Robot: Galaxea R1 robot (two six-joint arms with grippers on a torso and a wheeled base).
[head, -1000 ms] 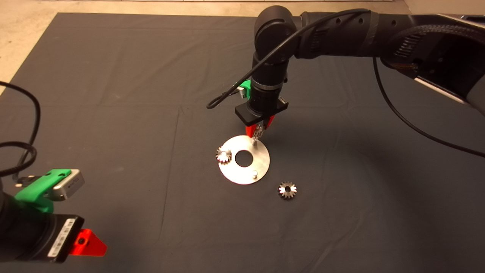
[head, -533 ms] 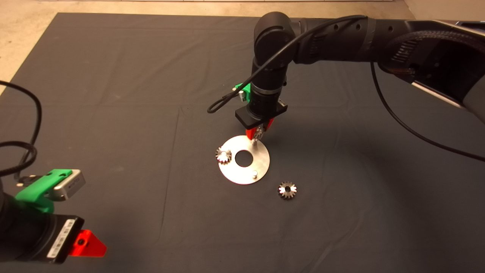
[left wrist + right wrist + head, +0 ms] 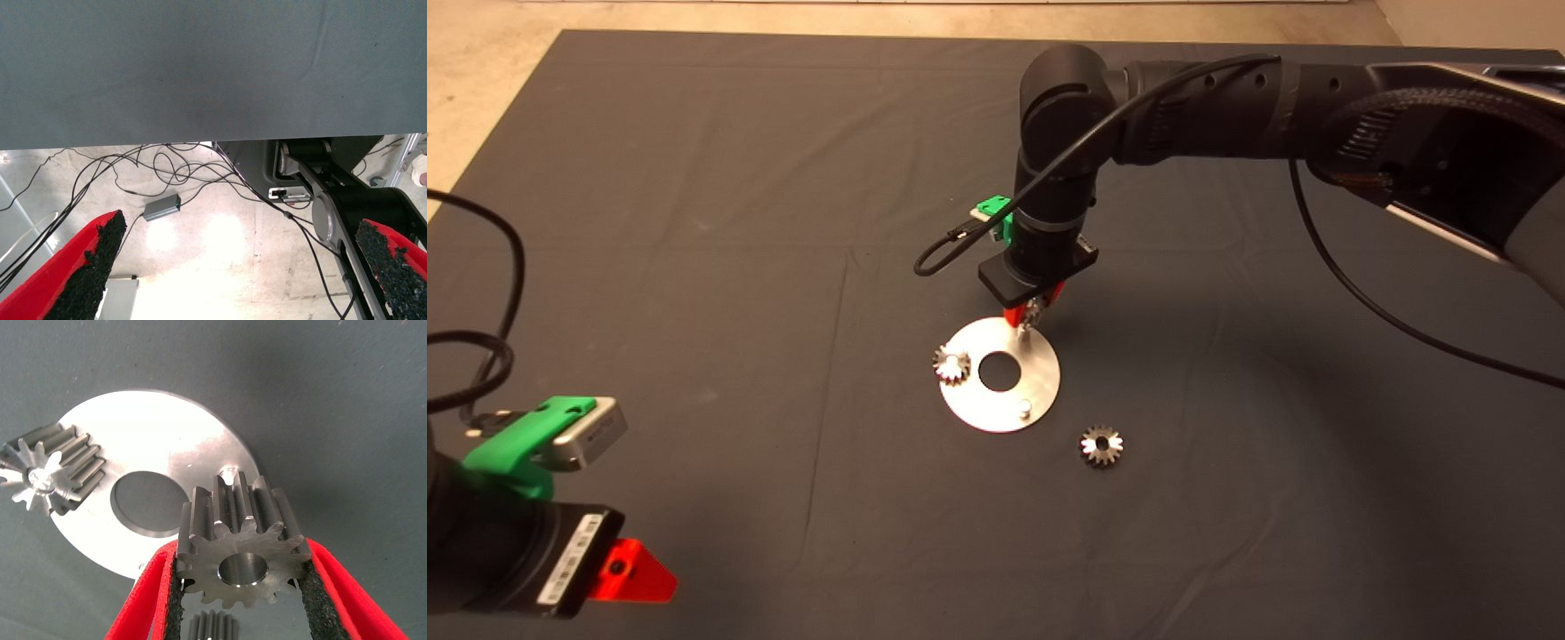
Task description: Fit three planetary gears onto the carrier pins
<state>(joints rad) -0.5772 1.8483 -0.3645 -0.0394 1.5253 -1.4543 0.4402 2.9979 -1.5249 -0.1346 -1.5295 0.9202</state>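
Right fingers (image 3: 313, 587) clamped on gear (image 3: 240, 547) above disc (image 3: 187, 433), left fingers (image 3: 93, 267) apart

1. A dark grey fabric mat (image 3: 694, 178) with faint straight creases covers nearly the whole work surface.
2. A pale beige, speckled hard floor (image 3: 480, 62) shows beyond the mat's far edge and far left corner.
3. In the left wrist view, the same pale floor (image 3: 220, 267) lies beyond the mat's straight edge, lit by a bright glare patch.
4. Thin black cables (image 3: 167, 167) trail loosely across this floor.
5. A small grey rectangular box (image 3: 162, 207) lies among the cables.
6. A dark metal frame (image 3: 347, 200) stands on the floor nearby.
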